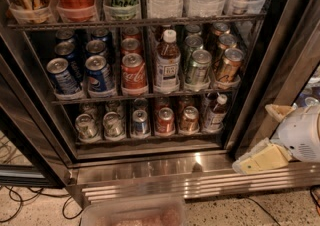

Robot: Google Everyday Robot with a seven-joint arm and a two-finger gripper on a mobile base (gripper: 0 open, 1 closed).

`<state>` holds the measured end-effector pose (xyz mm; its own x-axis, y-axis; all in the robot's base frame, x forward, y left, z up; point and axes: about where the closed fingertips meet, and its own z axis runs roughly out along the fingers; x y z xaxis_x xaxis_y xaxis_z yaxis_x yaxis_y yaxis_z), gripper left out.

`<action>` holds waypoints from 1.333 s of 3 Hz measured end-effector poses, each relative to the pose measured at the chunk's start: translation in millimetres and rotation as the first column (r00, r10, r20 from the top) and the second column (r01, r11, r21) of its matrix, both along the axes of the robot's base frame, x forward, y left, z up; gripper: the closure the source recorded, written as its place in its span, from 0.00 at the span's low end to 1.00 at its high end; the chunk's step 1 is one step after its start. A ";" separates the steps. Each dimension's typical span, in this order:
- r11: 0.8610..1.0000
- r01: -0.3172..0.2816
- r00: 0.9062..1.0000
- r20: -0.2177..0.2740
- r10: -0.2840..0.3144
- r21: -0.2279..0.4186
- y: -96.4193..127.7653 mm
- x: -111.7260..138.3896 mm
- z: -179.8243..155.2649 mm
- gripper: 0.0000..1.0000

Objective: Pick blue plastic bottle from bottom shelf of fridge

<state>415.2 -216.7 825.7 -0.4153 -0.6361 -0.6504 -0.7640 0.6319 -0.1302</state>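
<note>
The fridge (35, 135) stands open in front of me, with a stainless slatted base. The blue plastic bottle (216, 113) stands in the rightmost lane of the bottom shelf (150, 140), white cap up, with dark drink and a pale label. Short mini cans fill the lanes to its left. My gripper (266, 136) is at the right edge, outside the fridge by the door frame, lower than the bottle and to its right. It is open and empty, with one cream finger above and one below.
The middle shelf holds full-size cans and a bigger white-capped brown bottle (167, 61). The top shelf holds tall cans and water bottles. A clear plastic bin (132, 214) sits on the speckled floor in front of the base. Cables (15, 195) lie at the lower left.
</note>
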 end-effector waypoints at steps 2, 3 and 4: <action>0.999 0.016 0.999 0.031 -0.015 -0.036 7.4 1.0 -12.7 0.00; 0.997 0.055 0.996 0.069 -0.051 -0.060 24.9 -8.8 -49.9 0.00; 0.992 0.117 0.988 0.110 -0.112 -0.043 38.3 -13.0 -79.9 0.00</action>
<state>402.2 -178.4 745.8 -0.4167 -0.6207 -0.6641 -0.6670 0.7052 -0.2406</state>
